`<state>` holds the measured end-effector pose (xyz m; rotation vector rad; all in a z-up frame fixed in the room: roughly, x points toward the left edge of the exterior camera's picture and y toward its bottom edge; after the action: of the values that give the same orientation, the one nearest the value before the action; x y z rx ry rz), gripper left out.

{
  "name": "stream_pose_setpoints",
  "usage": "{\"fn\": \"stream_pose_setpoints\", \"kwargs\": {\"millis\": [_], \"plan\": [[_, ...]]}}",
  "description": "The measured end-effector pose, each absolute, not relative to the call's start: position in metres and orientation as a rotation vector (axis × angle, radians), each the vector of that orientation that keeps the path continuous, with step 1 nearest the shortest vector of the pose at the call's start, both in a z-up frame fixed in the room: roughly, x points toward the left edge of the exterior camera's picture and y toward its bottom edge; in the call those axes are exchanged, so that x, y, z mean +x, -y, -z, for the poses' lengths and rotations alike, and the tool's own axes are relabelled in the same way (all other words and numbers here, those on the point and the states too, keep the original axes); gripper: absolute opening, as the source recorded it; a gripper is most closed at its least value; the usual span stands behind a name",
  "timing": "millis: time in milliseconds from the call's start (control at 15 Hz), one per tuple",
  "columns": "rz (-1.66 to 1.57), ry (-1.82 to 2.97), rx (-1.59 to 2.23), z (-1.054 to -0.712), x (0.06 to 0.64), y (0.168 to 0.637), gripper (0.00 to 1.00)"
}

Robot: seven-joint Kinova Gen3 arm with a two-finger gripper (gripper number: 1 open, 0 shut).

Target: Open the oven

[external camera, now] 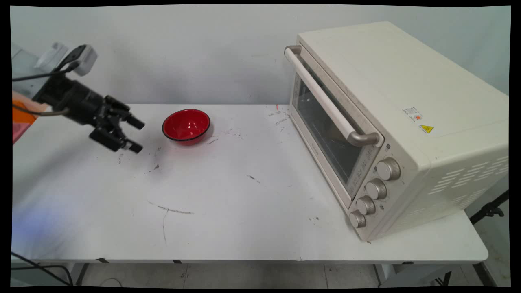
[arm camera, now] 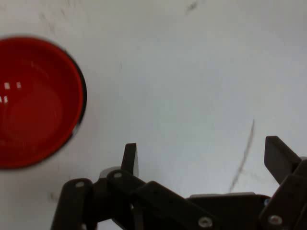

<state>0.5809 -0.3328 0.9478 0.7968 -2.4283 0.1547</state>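
Gripper [external camera: 136, 135] hangs over the left part of the white table [external camera: 244, 203], tilted down and pointing right, fingers spread wide with nothing between them; the hand view shows the same, gripper [arm camera: 204, 160] with only bare tabletop in the gap. Nearest thing is the red bowl [external camera: 186, 126], just beside the fingertips to the right, standing upright on the table toward the back, apart from the gripper, not touched. In the hand view the red bowl [arm camera: 36, 103] sits off to the left of the fingers, not in line with them, and looks empty inside, dark rim. Further right, well apart from bowl and gripper, a cream toaster oven [external camera: 399, 126] stands on the table's right end, angled, glass door shut, its long handle [external camera: 325, 99] across the top of the door, four knobs [external camera: 374, 191] in a column at the near corner. Nothing held, nothing moved into or onto anything as far as shows. Table has grey scuff marks [external camera: 171, 210] in the middle. Orange object [external camera: 24, 116] at far left edge behind the arm, can't tell what.
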Motion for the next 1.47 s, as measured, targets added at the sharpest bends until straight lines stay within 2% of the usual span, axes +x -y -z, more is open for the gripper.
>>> {"fn": "stream_pose_setpoints", "kwargs": {"millis": [1467], "plan": [[-0.231, 2.289, 0.634, -1.030, 0.401, 0.449, 1.00]]}}
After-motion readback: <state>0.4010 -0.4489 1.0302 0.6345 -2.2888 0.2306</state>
